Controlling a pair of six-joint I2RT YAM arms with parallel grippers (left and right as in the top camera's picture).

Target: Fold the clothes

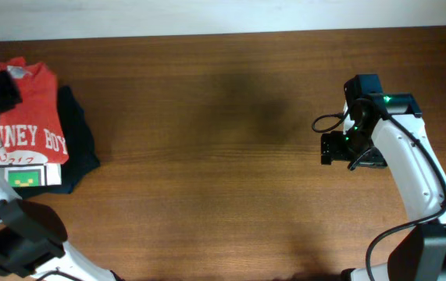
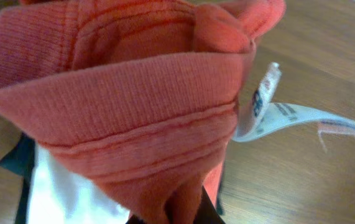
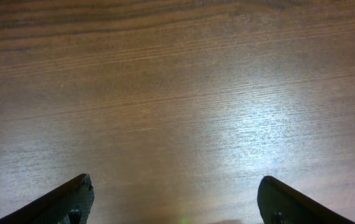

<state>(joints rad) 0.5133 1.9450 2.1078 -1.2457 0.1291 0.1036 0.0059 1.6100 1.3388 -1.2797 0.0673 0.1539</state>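
The red-orange T-shirt (image 1: 35, 109) with white lettering lies folded at the table's far left, on top of a stack. My left gripper (image 1: 4, 90) is at its far edge. In the left wrist view the shirt's ribbed collar (image 2: 133, 106) fills the frame and its white neck label (image 2: 270, 106) sticks out to the right. The left gripper (image 2: 189, 214) is shut on a bunch of the red fabric, with the fingertips mostly hidden by it. My right gripper (image 1: 328, 147) is far off at the right, open and empty (image 3: 176, 199) over bare wood.
Under the red shirt lie a white T-shirt with a green pixel graphic (image 1: 27, 178) and a black folded garment (image 1: 82, 140). Both also show in the left wrist view, the white one (image 2: 65, 193) and the black one (image 2: 15, 158). The wooden table (image 1: 223, 156) stretches between the arms.
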